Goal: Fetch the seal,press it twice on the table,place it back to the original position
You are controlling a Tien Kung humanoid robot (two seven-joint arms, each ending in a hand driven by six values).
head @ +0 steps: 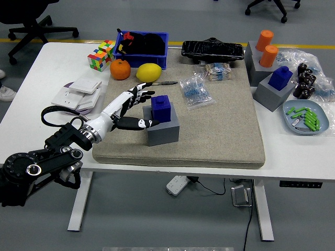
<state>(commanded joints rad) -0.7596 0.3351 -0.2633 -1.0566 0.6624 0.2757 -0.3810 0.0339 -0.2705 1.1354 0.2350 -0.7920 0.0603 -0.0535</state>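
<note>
A blue seal (162, 108) stands upright in a grey block holder (163, 128) on the beige mat (220, 136), left of the mat's middle. My left hand (137, 108) reaches in from the lower left, just left of the seal. Its fingers (140, 94) are spread toward the seal's top and the thumb (137, 124) points at the holder's left side. The hand holds nothing. No right arm shows.
An orange (120, 69), a lemon (148, 72), a pen (164, 82) and a blue bin (142, 48) lie behind the seal. A bag of small parts (197, 92) lies to its right. Another blue seal (280, 77) in a grey holder stands at the right.
</note>
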